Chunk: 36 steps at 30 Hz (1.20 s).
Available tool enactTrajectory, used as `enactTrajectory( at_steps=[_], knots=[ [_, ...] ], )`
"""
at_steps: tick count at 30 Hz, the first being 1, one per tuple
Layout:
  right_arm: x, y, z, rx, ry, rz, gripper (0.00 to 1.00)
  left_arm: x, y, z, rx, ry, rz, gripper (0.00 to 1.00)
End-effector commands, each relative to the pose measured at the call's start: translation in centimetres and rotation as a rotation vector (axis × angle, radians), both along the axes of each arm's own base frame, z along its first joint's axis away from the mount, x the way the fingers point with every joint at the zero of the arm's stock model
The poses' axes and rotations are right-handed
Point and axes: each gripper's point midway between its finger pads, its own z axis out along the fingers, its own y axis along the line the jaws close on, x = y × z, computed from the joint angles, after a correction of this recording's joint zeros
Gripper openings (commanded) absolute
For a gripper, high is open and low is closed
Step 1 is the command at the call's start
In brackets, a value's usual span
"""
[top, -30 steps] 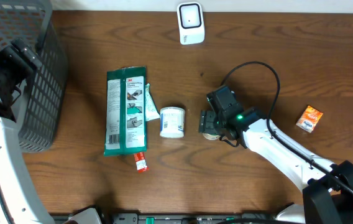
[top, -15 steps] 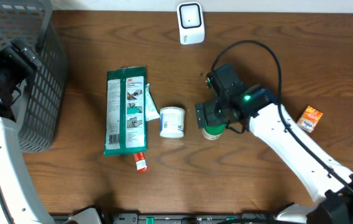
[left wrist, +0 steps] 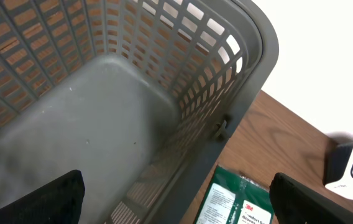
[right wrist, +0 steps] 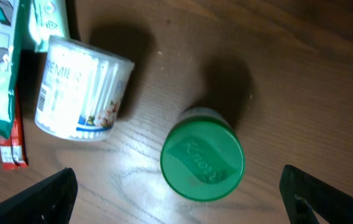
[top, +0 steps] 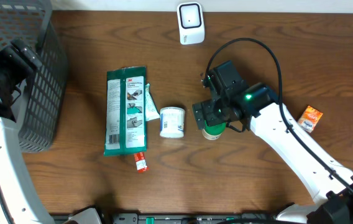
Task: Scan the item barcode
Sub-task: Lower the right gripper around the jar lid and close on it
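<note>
Right wrist view is showing my right pincer (right wrist: 183,202) spread wide, empty, over the green-lidded jar (right wrist: 202,163) standing on the counter (right wrist: 288,74); left pincer (left wrist: 176,205) is gaping above the basket (left wrist: 102,106). I am judging gripping and presenting to the scanner (top: 191,23) all remaining.

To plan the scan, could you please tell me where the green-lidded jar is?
Overhead, the jar stands upright right of centre on the table, just right of the swab tub and apart from it.
</note>
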Motion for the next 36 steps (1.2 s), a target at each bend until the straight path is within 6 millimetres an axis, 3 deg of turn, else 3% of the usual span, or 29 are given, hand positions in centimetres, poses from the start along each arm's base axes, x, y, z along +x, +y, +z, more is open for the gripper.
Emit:
enactTrajectory(
  at_steps=[1, 18, 31, 36],
  knots=[
    [-0.4, -0.1, -0.7, -0.009, 0.0, 0.016, 0.99, -0.1, 0.2, 0.4, 0.003, -0.008, 0.01, 0.93],
    [-0.8, 0.1, -7.2, 0.016, -0.042, 0.026, 0.99, -0.1, 0.2, 0.4, 0.003, -0.008, 0.01, 0.93],
    [-0.8, 0.2, -7.2, 0.029, -0.041, 0.029, 0.99, -0.1, 0.2, 0.4, 0.003, -0.008, 0.01, 0.93],
    [-0.1, -0.6, -5.1, 0.02, -0.015, -0.001, 0.99, -0.1, 0.2, 0.4, 0.003, -0.008, 0.01, 0.93]
  ],
)
